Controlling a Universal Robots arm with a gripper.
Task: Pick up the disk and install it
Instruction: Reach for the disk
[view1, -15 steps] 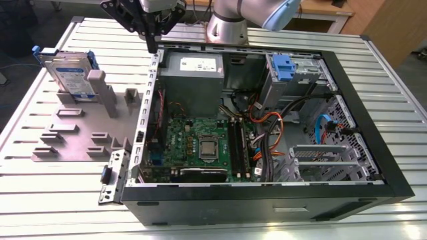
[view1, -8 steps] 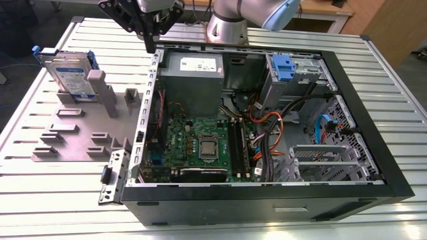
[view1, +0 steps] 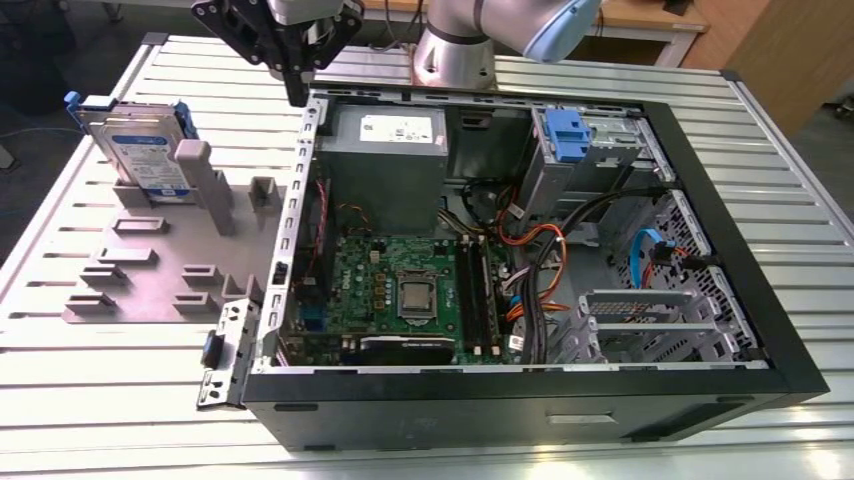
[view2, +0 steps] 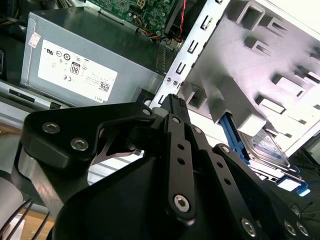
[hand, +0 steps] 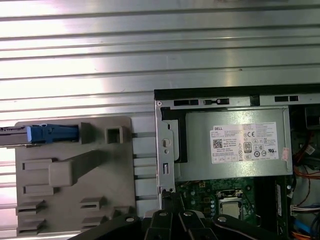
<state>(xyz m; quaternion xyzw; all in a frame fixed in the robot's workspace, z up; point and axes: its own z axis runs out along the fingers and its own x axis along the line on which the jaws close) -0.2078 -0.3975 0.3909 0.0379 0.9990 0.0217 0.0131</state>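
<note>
- One arm is reaching in over the far edge of the slatted metal table (view1: 787, 150) in the exterior view. Its gripper (view1: 296, 92) is pointing straight down just above the far corner of the open computer case (view1: 534, 405), on the exterior view's left.
- Its jaws are sitting closed together there, gripping nothing.
- The disk (view1: 134, 140) is standing upright on its edge in a grey holder plate (view1: 160, 260), at the plate's far end. It is resting to the exterior view's left of the case and apart from the gripper.
- Inside the case, a grey power supply (view1: 387, 150) is lying in the far corner nearest the gripper. A green circuit board (view1: 400, 290) is lying on the near side of it.
- In the second wrist view, the gripper (view2: 172, 99) is showing its black links meeting at one tip over the case's perforated metal edge, with nothing between them.
- The power supply (view2: 85, 65) is lying on one side of that tip and the holder plate (view2: 240, 60) on the other. The disk (view2: 270, 147) is standing at the plate's end in its blue frame.
- In the first wrist view, the gripper (hand: 167, 196) is hovering at the case corner beside the power supply (hand: 235, 145).
- The disk (hand: 50, 133) is appearing edge-on in the holder plate (hand: 75, 175), well apart from the fingertips, with the table (hand: 150, 40) stretching beyond.
</note>
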